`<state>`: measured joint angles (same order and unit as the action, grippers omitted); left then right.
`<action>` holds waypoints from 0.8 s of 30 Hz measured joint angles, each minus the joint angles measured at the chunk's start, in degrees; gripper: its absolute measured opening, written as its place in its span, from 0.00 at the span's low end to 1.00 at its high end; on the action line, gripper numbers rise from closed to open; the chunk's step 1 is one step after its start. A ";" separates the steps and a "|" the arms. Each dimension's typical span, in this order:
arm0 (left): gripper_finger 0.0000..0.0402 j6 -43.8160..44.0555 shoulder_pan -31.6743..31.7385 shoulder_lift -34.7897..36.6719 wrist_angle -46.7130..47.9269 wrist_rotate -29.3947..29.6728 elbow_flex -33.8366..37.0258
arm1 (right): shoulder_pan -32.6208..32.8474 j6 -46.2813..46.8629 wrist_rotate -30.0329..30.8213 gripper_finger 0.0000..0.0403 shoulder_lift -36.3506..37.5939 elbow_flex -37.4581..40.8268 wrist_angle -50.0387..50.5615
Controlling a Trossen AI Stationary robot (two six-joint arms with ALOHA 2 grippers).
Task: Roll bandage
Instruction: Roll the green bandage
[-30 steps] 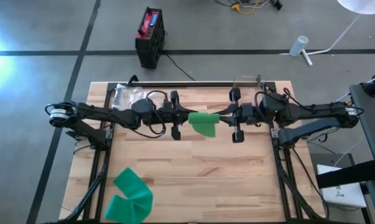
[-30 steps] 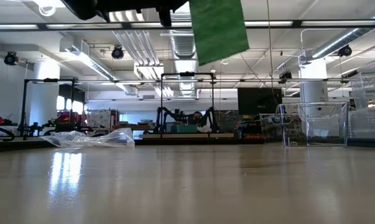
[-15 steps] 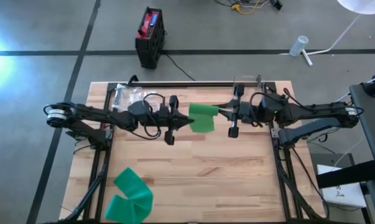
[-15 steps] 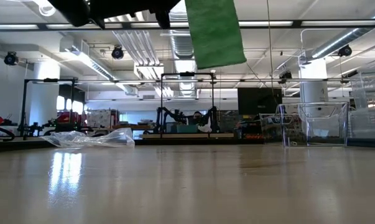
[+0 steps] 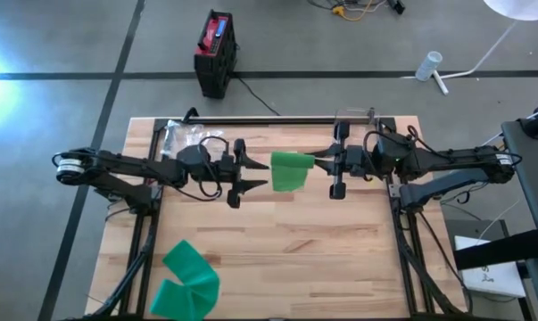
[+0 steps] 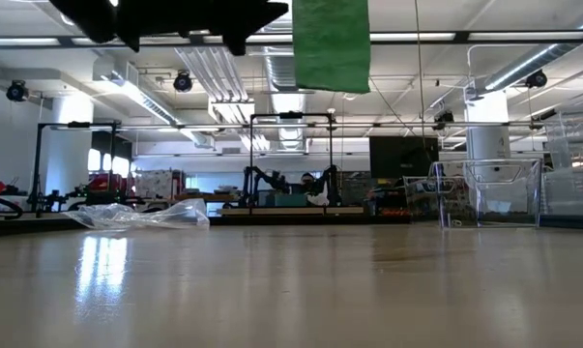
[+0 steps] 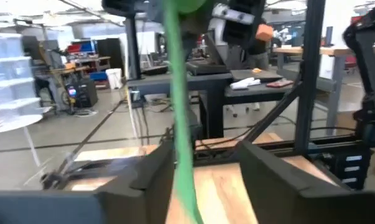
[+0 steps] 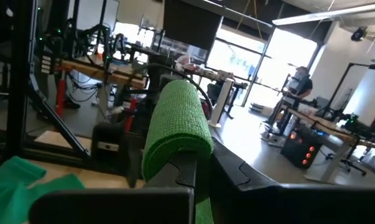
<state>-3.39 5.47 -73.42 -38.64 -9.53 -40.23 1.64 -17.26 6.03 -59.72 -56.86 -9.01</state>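
A green bandage (image 5: 291,171) hangs in the air over the far middle of the table; in the low view it is a flat strip (image 6: 332,43) well clear of the tabletop. My right gripper (image 5: 320,162) is shut on its rolled end (image 8: 175,121). My left gripper (image 5: 261,173) stands open just to the bandage's left. In the left wrist view the strip (image 7: 180,118) shows edge-on between its two fingers, and I see no touch. My right gripper pinches the bandage's rolled end (image 8: 186,149) between its two fingers. The fingers come in level from the table's right. The roll stands out past the fingertips, and the loose strip (image 6: 332,58) hangs straight down below it, clear of the table.
A second green bandage (image 5: 188,278) lies spread out at the table's near left. A crumpled clear plastic bag (image 5: 181,135) lies at the far left, and a clear box (image 5: 354,116) stands at the far edge. The middle and near right show bare wood.
My left gripper has opened, let go of the bandage and drawn back toward the table's left edge. The bandage, slanted and pulled sideways before, now hangs straight down from my right gripper.
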 joint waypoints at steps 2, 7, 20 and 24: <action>0.50 0.02 0.74 0.34 -3.17 0.01 2.06 | 0.01 0.15 -0.01 0.02 0.00 0.00 0.06; 0.57 2.27 2.41 -2.20 -9.91 -0.17 6.03 | -0.01 -0.10 0.01 0.02 -1.17 0.00 0.11; 0.63 0.37 7.69 -6.48 -11.81 -6.54 4.03 | -3.22 -4.36 -1.59 0.02 -5.47 -0.40 -3.59; 0.61 0.46 10.53 -6.72 -11.89 -7.97 3.00 | -3.99 -6.27 -1.52 0.02 -4.76 -0.67 -3.63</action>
<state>-2.93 16.00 -80.14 -50.53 -17.51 -37.23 -2.35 -23.52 4.51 -64.49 -57.53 -12.64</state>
